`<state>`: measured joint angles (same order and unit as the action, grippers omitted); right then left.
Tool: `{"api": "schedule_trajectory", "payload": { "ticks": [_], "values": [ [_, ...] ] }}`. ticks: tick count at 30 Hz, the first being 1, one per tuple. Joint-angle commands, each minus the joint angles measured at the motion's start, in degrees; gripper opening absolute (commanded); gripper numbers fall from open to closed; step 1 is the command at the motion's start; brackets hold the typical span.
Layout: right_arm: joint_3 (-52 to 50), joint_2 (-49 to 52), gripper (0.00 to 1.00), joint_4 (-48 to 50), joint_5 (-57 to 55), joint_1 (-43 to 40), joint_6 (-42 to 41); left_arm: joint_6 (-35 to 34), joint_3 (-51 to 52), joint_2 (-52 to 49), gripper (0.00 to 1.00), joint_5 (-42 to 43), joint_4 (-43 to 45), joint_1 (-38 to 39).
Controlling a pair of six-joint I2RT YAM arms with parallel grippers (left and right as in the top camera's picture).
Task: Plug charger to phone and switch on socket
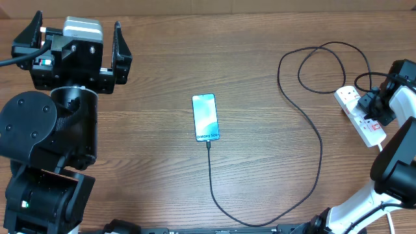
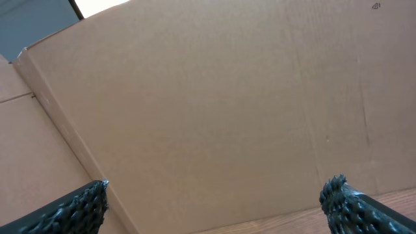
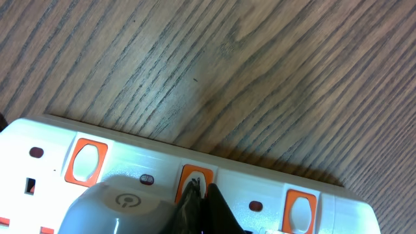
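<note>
The phone (image 1: 206, 117) lay flat, screen up and lit, near the centre of the wooden surface (image 1: 156, 169). The charger (image 1: 320, 146) met the phone's near short edge. From there it ran toward the front edge, curved right, rose along the right side and looped before reaching the socket (image 1: 361, 117) at the far right of the surface.

The right tool (image 3: 198, 195) was positioned over the socket with its fingers together. In the right wrist view, the fingertips (image 3: 207, 198) sat at the middle orange switch (image 3: 195, 177), and further orange switches (image 3: 85, 161) lay on either side. A grey rounded body (image 3: 123, 201) sat on the socket just left of the fingertips.

The left tool (image 2: 214, 205) was held well apart from the phone at the far left. Its fingers were spread wide, gripped nothing and faced a cardboard wall (image 2: 227, 97).
</note>
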<state>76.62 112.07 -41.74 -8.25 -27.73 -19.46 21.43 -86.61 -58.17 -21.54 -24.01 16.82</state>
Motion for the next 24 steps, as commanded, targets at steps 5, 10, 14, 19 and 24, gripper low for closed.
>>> {"api": "schedule_trajectory", "payload": {
  "ticks": [5, 10, 14, 19, 24],
  "values": [
    [0.6, -0.1, 0.04, -0.3, 6.5, 1.7, 0.2, 0.9, 0.3, 1.0, 1.00, -0.5, 0.2, -0.3],
    [0.6, -0.1, 0.04, -0.5, 6.4, 4.0, 0.3, 0.9, 0.3, 2.9, 1.00, -0.5, 0.2, -0.3],
    [0.6, -0.1, 0.04, -1.3, 6.2, 5.2, 0.3, 0.9, 0.3, 3.9, 1.00, -0.5, 0.0, -0.3],
    [0.6, -0.1, 0.04, -3.0, 5.8, 5.6, 0.1, 0.9, 0.3, 4.0, 1.00, -0.5, 0.0, -0.3],
    [0.6, -0.2, 0.04, -9.9, -4.7, 5.6, -7.5, 0.9, 0.3, 4.2, 1.00, -0.5, 0.0, -0.3]
  ]
}}
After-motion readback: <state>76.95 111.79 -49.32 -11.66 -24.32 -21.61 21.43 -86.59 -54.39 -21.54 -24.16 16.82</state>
